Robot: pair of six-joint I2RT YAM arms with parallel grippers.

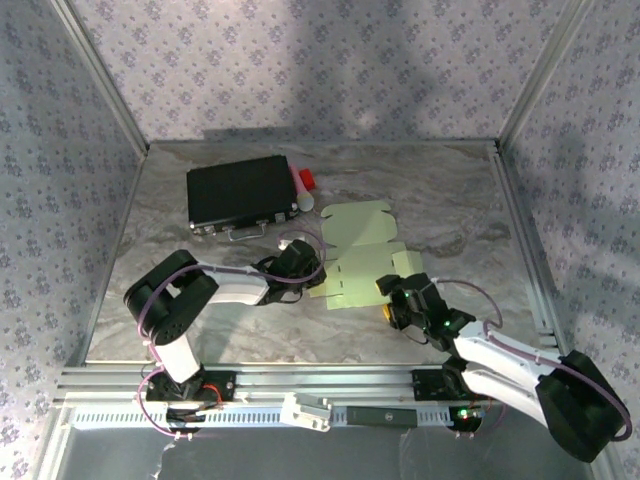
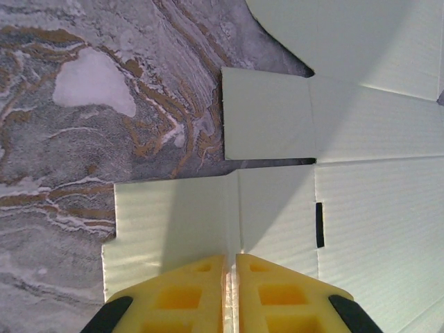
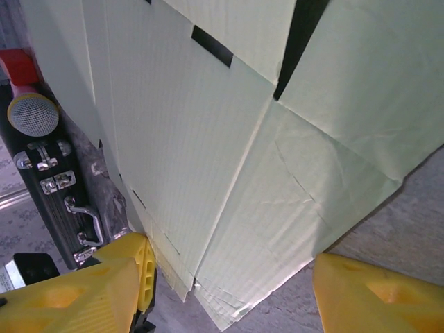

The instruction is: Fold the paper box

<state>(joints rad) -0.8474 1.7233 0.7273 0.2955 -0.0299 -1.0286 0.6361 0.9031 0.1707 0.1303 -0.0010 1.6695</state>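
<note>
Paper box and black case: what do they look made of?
The paper box: thin pale-green card, matte; fine ribbing and sharp creases show in the wrist views. The case: black, probably textured plastic or leatherette, with shiny metal latches; cannot tell which.

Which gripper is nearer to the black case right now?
Left. The left gripper sits at the paper box's left edge, just in front of the black case's right end. The right gripper is at the box's near edge, farther from the case.
</note>
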